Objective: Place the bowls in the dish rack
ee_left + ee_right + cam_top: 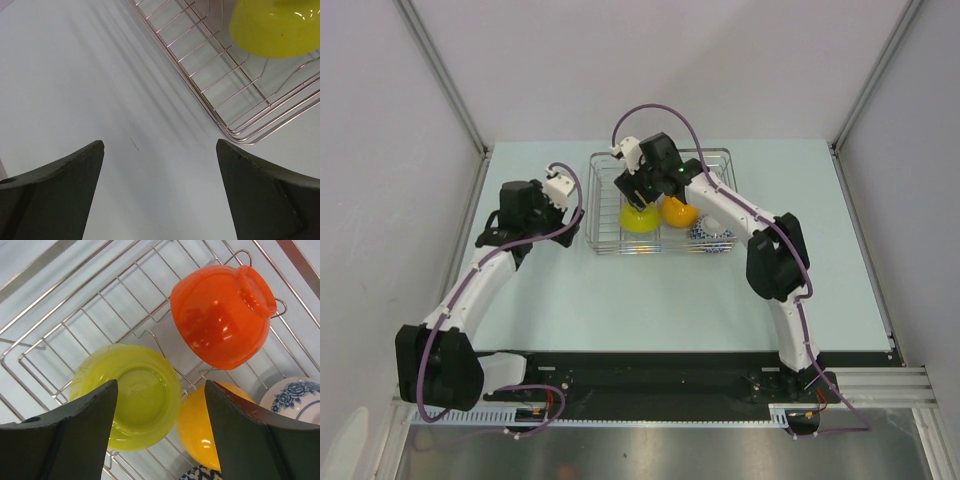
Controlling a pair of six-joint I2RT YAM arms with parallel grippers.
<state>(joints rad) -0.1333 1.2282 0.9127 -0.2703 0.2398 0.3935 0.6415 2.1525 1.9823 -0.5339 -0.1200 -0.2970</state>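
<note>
Right end effector (160,390) jaws apart, above lime bowl (145,407) | left end effector (160,150) jaws wide apart over counter (75,75), beside rack corner | dish rack (712,170) mid-counter, silver wire, long axis left-right in top view | orange bowl (220,320) tipped on its side, foot upper-right; yellow bowl (200,432), blue-patterned bowl (295,397) in rack

The left arm (485,272) and right arm (798,332) are showing white link shells with black joint housings, a purple cable (660,108) trailing along each. Their fingers (50,200) are looking dark grey, broad and wedge-shaped.
</note>
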